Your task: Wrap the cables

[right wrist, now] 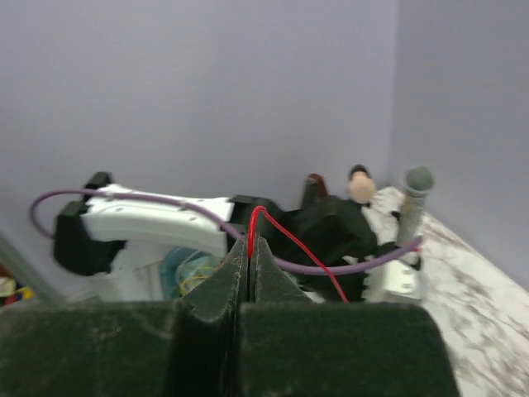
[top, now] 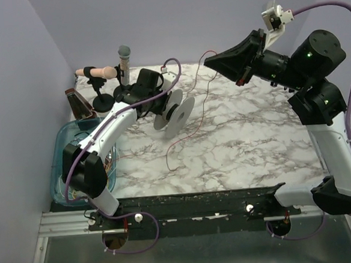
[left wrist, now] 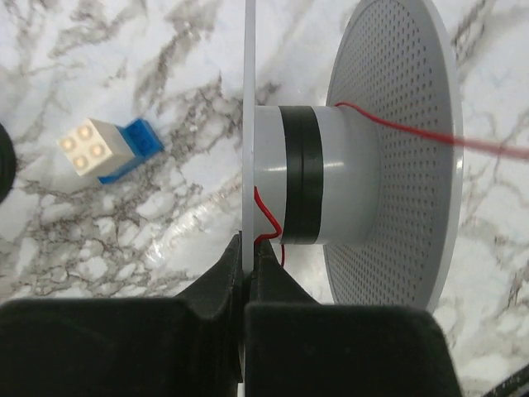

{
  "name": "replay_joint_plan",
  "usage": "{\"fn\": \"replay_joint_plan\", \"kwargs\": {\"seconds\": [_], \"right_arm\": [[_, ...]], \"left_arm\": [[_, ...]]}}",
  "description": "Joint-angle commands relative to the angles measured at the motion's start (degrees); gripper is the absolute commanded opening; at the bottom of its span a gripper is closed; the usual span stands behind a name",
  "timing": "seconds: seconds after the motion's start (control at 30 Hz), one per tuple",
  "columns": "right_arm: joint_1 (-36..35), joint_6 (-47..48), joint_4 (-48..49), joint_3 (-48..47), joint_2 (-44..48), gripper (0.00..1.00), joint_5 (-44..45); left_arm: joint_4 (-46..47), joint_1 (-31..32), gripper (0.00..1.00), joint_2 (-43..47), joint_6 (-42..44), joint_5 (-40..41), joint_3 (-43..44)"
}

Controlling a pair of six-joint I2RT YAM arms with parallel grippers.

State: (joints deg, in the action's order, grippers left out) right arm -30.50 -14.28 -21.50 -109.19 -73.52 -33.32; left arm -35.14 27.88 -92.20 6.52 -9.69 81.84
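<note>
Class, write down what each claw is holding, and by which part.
The left claw grips the spool by the rim of its thin flange. The right claw pinches the red cable at a bend in the wire.

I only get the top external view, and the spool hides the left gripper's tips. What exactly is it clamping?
Observer: In the left wrist view, the left gripper is shut on the thin flange of the spool, edge-on between its tips, not on a cable.
Operator: Is any cable wound on the hub?
Observer: One strand of red cable leaves the top of the hub; I see no stacked turns.
Operator: And the right gripper?
Observer: The right wrist view shows the right gripper shut on the red cable, which rises from between its tips and bends away.
</note>
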Motion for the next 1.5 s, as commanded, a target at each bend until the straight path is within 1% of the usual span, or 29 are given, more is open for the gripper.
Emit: {"fn": "replay_joint_plan", "kwargs": {"seconds": [0.0, 0.1, 0.2, 0.27, 0.37, 0.43, 0.47, 0.5, 0.53, 0.6, 0.7, 0.77, 0.87, 0.93, 1.1, 1.17, 1.23, 1.27, 1.37, 1.43, 1.47], "right_arm": [[-4.9, -5.1, 2.9, 2.3, -1.1, 0.01, -11.3], [-8.6, -5.8, 4.4, 4.3, -1.8, 0.01, -12.6], [-12.4, -5.7, 4.9, 4.0, -3.8, 0.01, -14.8], [-15.2, -4.9, 3.4, 3.3, -5.6, 0.01, -15.6], [-19.7, -1.5, 0.1, 3.9, -8.5, 0.01, -16.2], [-21.3, 0.6, -2.2, 5.2, -10.2, 0.01, -15.7], [-21.6, 0.8, -2.5, 6.7, -10.7, 0.01, -15.5], [-21.6, 0.4, -1.3, 10.3, -10.5, 0.01, -15.5], [-21.5, 0.0, 1.3, 13.1, -10.1, 0.01, -15.7], [-21.5, -0.3, 5.3, 18.2, -9.2, 0.01, -14.8], [-21.4, 0.2, 7.7, 23.7, -9.2, 0.01, -12.0], [-20.9, -1.3, 11.9, 29.1, -8.8, 0.01, -10.9], [-17.6, -6.7, 22.9, 39.0, -7.7, 0.01, -12.3], [-14.1, -9.8, 28.8, 45.1, -7.2, 0.01, -11.0], [-5.7, -13.6, 35.3, 54.1, -6.7, 0.01, -3.8], [-2.1, -14.7, 36.3, 56.1, -6.7, 0.01, -1.2], [2.3, -15.6, 36.5, 57.2, -6.6, 0.01, 1.1], [4.2, -16.0, 36.7, 57.8, -6.4, 0.01, 2.2], [9.9, -15.2, 36.4, 57.7, -4.9, 0.01, 4.5], [13.3, -13.6, 35.2, 56.6, -3.3, 0.01, 5.2], [15.0, -12.8, 34.2, 55.5, -2.7, 0.01, 5.0]], "left_arm": [[8.6, -0.1, 0.00, -3.6, -6.3, 6.4, 10.2], [9.4, -0.3, 0.00, -7.5, -9.1, 8.5, 15.9], [10.8, -0.3, 0.00, -10.1, -11.2, 8.9, 19.6], [10.8, -0.9, 0.00, -12.1, -12.8, 9.2, 23.0], [10.7, -3.5, 0.00, -14.9, -17.5, 7.9, 29.9], [10.8, -5.6, 0.00, -16.1, -20.6, 5.1, 35.3], [10.7, -6.6, 0.00, -16.9, -21.1, 2.4, 38.7], [9.6, -7.2, 0.00, -17.6, -21.4, 1.6, 42.0], [8.4, -7.7, 0.00, -18.2, -21.6, 1.8, 45.9], [7.7, -8.8, 0.00, -18.2, -22.3, 1.6, 50.2], [10.8, -10.6, 0.00, -15.6, -23.8, 0.2, 50.9], [12.1, -12.1, 0.00, -13.8, -24.8, -0.9, 51.1], [12.3, -14.2, 0.00, -10.6, -26.8, -3.2, 52.3], [12.1, -15.4, 0.00, -8.5, -27.5, -4.5, 52.7], [10.6, -17.1, 0.00, -2.2, -27.3, -10.2, 53.2], [9.2, -17.1, 0.00, 0.7, -26.5, -13.4, 52.5], [7.1, -17.1, 0.00, 3.8, -26.0, -18.5, 51.1], [5.7, -17.2, 0.00, 5.1, -25.9, -21.0, 49.6], [2.7, -16.7, 0.00, 9.7, -25.8, -31.6, 40.2], [-2.2, -15.4, 0.00, 12.1, -20.8, -35.0, 34.6], [-5.5, -14.4, 0.00, 13.4, -16.8, -34.7, 32.0]]}}
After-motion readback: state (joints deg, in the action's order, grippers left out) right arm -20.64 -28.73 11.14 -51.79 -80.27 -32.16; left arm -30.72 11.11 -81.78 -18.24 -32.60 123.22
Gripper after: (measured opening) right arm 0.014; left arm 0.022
